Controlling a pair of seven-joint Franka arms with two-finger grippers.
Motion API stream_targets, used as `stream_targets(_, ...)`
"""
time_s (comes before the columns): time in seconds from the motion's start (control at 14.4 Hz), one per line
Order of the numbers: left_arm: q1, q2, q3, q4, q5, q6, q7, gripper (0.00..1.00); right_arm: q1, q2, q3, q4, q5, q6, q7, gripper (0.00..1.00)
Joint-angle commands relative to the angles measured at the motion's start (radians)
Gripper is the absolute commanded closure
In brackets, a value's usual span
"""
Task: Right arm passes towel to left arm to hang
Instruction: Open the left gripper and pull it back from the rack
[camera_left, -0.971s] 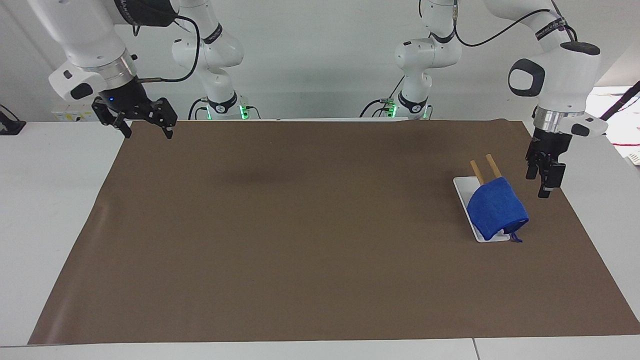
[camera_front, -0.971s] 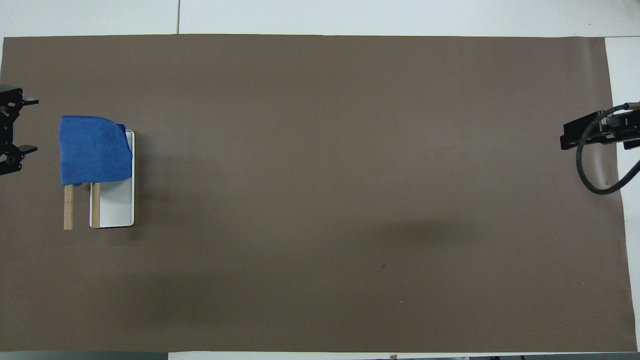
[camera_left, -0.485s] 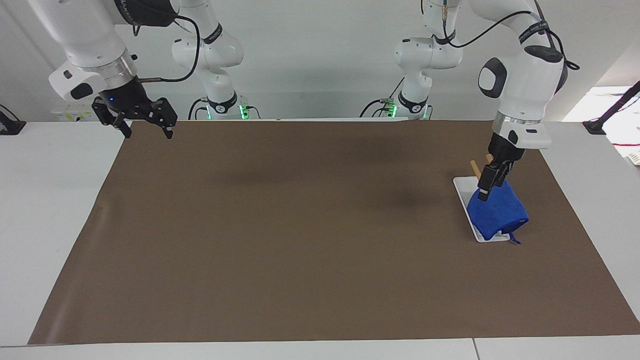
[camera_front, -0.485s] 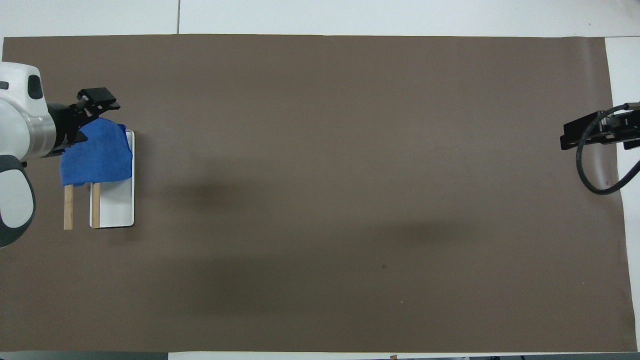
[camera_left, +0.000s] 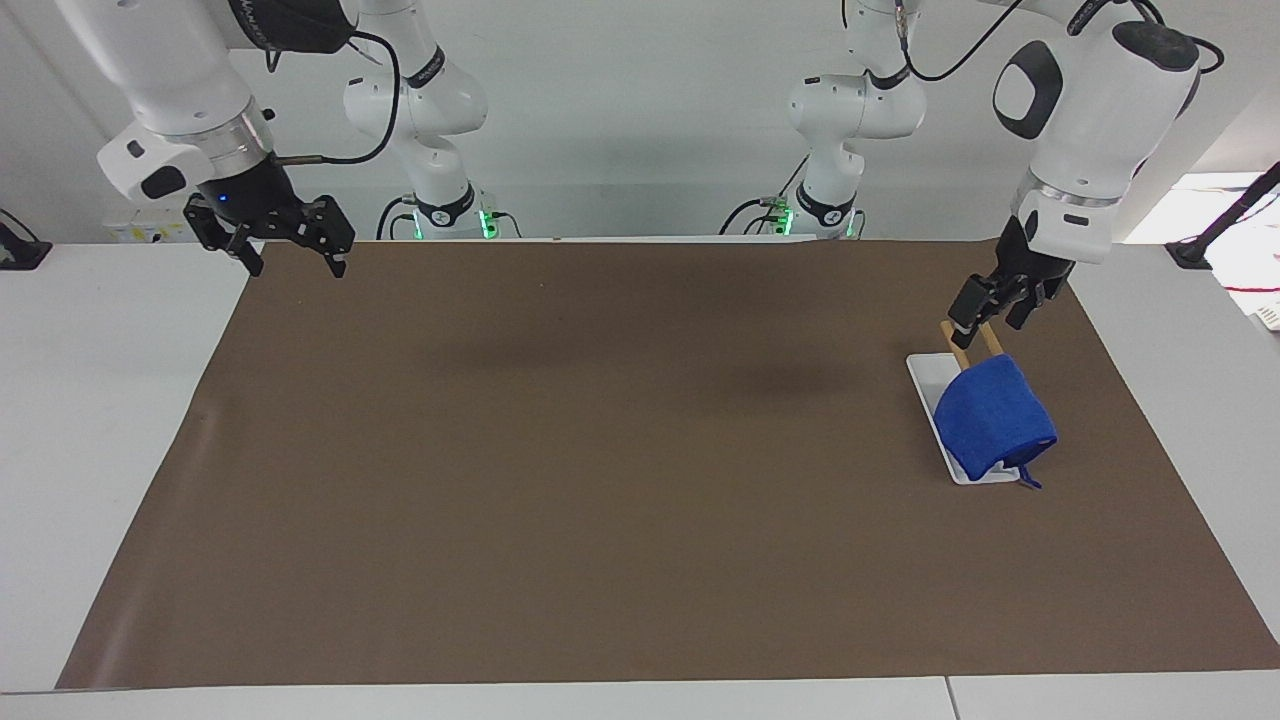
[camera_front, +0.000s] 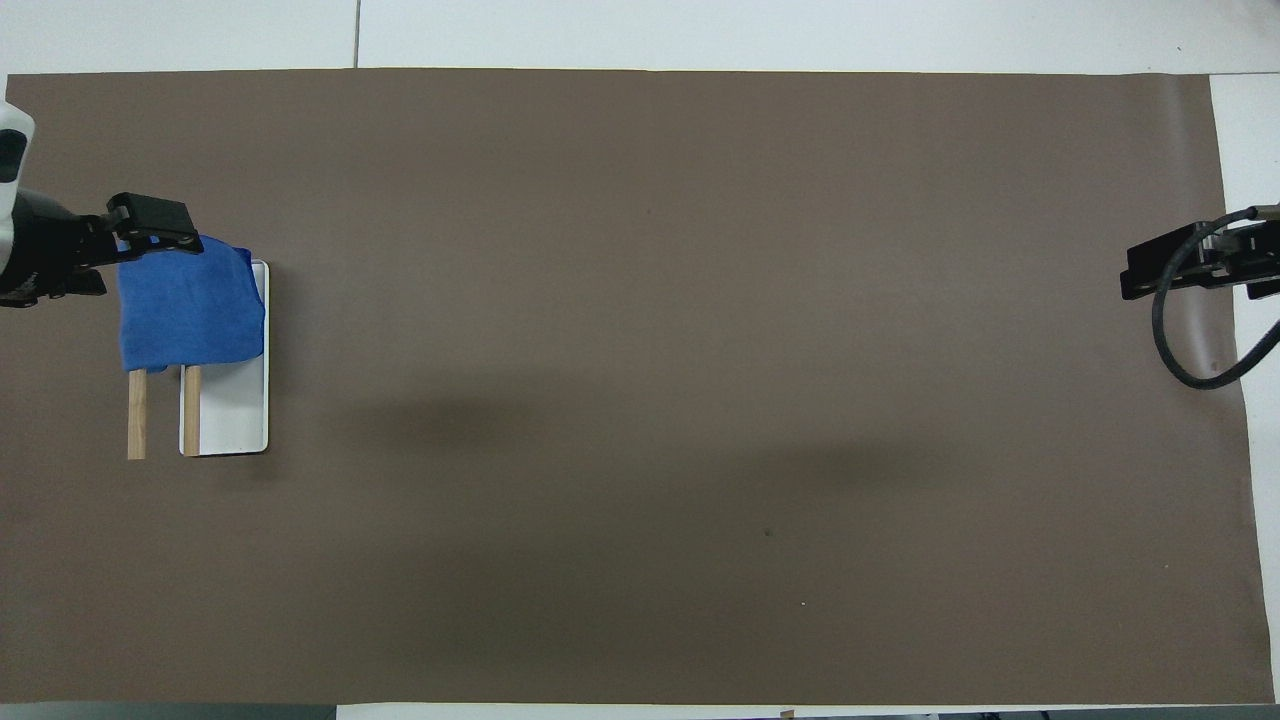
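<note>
Over the rack (camera_left: 962, 342), the left gripper (camera_left: 990, 308) hangs open and empty; the draped towel (camera_left: 993, 416) could slip if nudged.

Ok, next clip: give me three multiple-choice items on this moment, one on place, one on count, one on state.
1. Where is the towel?
A. flat on the mat
B. draped over the rack
C. in a pincer

2. How many wooden bars stick out from under the towel?
A. two
B. four
C. none

3. The right pincer is:
A. holding the towel
B. open, empty
C. pressed on the mat

B: it hangs over the bars above the white base.
A: two ends show.
B: fingers spread, nothing between.

The left pincer hangs over the towel.
</note>
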Motion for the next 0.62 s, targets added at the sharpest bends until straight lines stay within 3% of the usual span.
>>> stream_targets(0.0,0.084,0.014,0.007,0.069,-0.036,-0.126,0.149,0.00,-0.012,-0.008,0.006,-0.010,0.004,-0.013,-0.015,0.00)
stream_targets(0.28,0.136,0.006,0.007,0.073,-0.033,-0.191,0.315,0.00,-0.012,-0.008,0.006,-0.010,0.004,-0.013,-0.015,0.00)
stream_targets(0.55,0.123,0.009,-0.001,0.096,-0.026,-0.237,0.323,0.00,-0.012,-0.008,0.006,-0.010,0.004,-0.013,-0.015,0.00)
